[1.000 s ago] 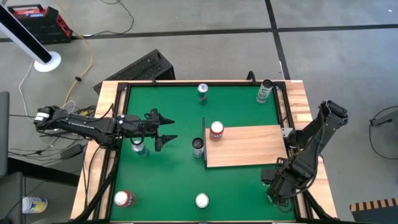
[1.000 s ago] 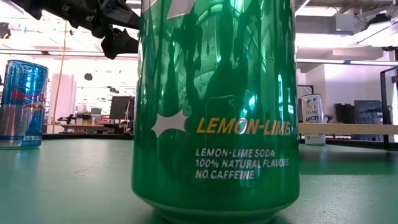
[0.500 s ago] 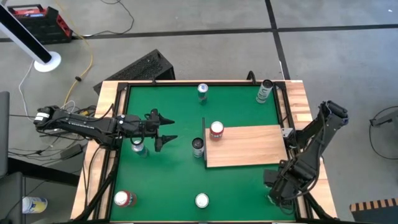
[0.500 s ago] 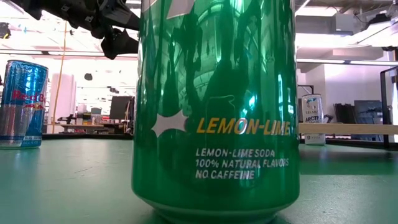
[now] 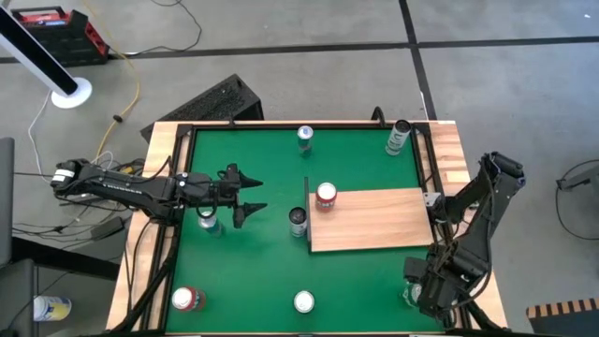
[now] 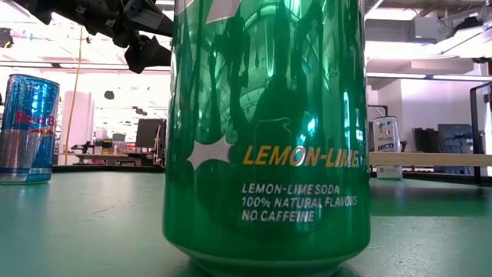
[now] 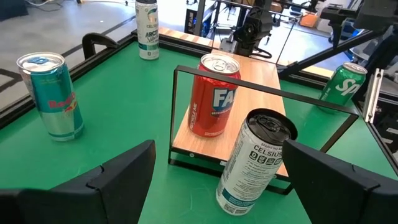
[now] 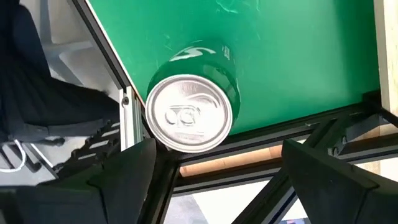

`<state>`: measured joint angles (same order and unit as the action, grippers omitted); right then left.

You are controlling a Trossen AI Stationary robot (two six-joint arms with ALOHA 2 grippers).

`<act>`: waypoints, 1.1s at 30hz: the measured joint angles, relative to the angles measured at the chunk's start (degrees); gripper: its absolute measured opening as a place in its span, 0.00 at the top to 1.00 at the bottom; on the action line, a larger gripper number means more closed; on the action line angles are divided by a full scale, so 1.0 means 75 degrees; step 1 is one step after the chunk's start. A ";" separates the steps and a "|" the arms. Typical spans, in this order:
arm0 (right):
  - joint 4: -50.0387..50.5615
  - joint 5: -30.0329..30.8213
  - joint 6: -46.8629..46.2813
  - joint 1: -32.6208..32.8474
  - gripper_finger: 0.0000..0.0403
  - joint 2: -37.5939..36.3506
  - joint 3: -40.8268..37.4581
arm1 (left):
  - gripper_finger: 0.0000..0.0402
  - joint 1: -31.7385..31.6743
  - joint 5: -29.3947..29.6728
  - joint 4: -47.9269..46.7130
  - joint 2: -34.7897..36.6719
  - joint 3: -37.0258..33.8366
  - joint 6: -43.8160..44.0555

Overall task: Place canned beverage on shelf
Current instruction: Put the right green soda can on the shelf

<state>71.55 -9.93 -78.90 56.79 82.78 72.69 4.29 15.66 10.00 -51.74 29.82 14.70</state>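
Observation:
The shelf is a light wooden board raised a little above the green table right of centre, with a thin dark frame upright at its left edge. A red can stands on its far left corner. A green can stands upright in the table's near right corner. My right gripper hangs open above it, pointing down, and shows there in the high view. My left gripper waits open and level at the table's left, facing a dark-topped can and the shelf.
More cans stand around: one under the left arm, a red-topped one near left, one at the near edge that fills the low view, and two at the far edge. A raised black frame borders the table.
My right gripper has moved toward the table's near edge and a little to the right, ending over the near right corner. The left arm and all the cans have stayed where they were.

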 joint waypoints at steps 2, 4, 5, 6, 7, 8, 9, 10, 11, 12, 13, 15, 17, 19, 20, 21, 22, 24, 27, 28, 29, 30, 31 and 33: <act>0.0000 0.0128 -0.0117 0.0046 0.08 0.0000 0.0000 | 0.17 0.0000 0.0025 0.0000 0.0000 0.0000 0.0005; 0.0015 0.0199 -0.0257 0.0085 0.08 0.0000 0.0000 | 0.17 0.0000 0.0032 0.0003 0.0003 0.0000 0.0040; 0.0025 0.0227 -0.0333 0.0085 0.08 0.0000 0.0000 | 0.17 0.0000 0.0035 0.0003 0.0001 0.0000 0.0082; 0.0026 0.0240 -0.0412 0.0085 0.08 0.0000 0.0000 | 0.17 0.0000 0.0035 0.0003 0.0000 0.0000 0.0122; 0.0032 0.0271 -0.0501 0.0085 0.08 0.0000 0.0000 | 0.17 0.0000 0.0038 0.0003 0.0000 0.0000 0.0132; 0.0038 0.0319 -0.0576 0.0085 0.08 0.0000 0.0000 | 0.17 0.0000 0.0038 0.0003 0.0000 0.0000 0.0134; 0.0045 0.0371 -0.0648 0.0085 0.08 0.0000 0.0000 | 0.17 0.0000 0.0038 0.0003 0.0000 0.0000 0.0134; 0.0046 0.0429 -0.0701 0.0085 0.08 0.0000 0.0000 | 0.17 0.0000 0.0038 0.0003 0.0001 0.0000 0.0137; 0.0044 0.0492 -0.0737 0.0085 0.08 0.0000 0.0000 | 0.17 0.0000 0.0041 0.0003 0.0001 0.0000 0.0137; 0.0041 0.0563 -0.0766 0.0085 0.08 0.0000 0.0000 | 0.17 0.0000 0.0042 0.0003 0.0003 0.0000 0.0137; 0.0044 0.0614 -0.0797 0.0085 0.08 0.0000 0.0000 | 0.17 0.0000 0.0050 0.0003 0.0000 0.0000 0.0137; 0.0034 0.0709 -0.0896 0.0105 0.08 0.0000 0.0000 | 0.17 0.0001 0.0058 0.0003 0.0000 0.0000 0.0137; -0.0013 0.0738 -0.0908 0.0157 0.08 0.0001 0.0000 | 0.17 0.0003 0.0058 0.0003 0.0000 0.0000 0.0139; -0.0072 0.0737 -0.0919 0.0232 0.08 0.0031 0.0000 | 0.17 0.0003 0.0055 0.0003 0.0000 0.0000 0.0146; -0.0118 0.0734 -0.0937 0.0243 0.08 0.0065 0.0000 | 0.17 0.0003 0.0055 0.0003 0.0003 0.0000 0.0146; -0.0200 0.0726 -0.0946 0.0275 0.08 0.0116 0.0000 | 0.17 0.0003 0.0055 0.0003 0.0000 0.0000 0.0149; -0.0309 0.0714 -0.0946 0.0309 0.08 0.0147 0.0000 | 0.17 0.0003 0.0055 0.0003 0.0000 0.0000 0.0149; -0.0551 0.0713 -0.0945 0.0392 0.08 0.0246 0.0000 | 0.17 0.0003 0.0055 0.0003 0.0002 0.0000 0.0144; -0.0695 0.0631 -0.0849 0.0382 0.08 0.0410 0.0000 | 0.17 0.0000 0.0055 0.0011 0.0000 0.0000 0.0143; -0.0652 0.0584 -0.0850 0.0376 0.08 0.0458 0.0000 | 0.17 0.0000 0.0055 0.0026 0.0000 0.0000 0.0143; -0.0626 0.0532 -0.0844 0.0374 0.08 0.0487 0.0000 | 0.17 0.0000 0.0055 0.0026 0.0003 0.0000 0.0143; -0.0548 0.0517 -0.0844 0.0368 0.08 0.0522 0.0000 | 0.17 0.0000 0.0055 0.0026 0.0000 0.0000 0.0148; -0.0520 0.0509 -0.0843 0.0365 0.08 0.0552 -0.0002 | 0.17 0.0000 0.0052 0.0026 0.0000 0.0000 0.0171; -0.0542 0.0509 -0.0822 0.0365 0.08 0.0605 0.0000 | 0.17 0.0000 0.0042 0.0026 0.0001 0.0000 0.0212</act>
<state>67.48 -6.11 -85.07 59.53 87.32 72.69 4.29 15.98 10.20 -51.74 29.82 16.29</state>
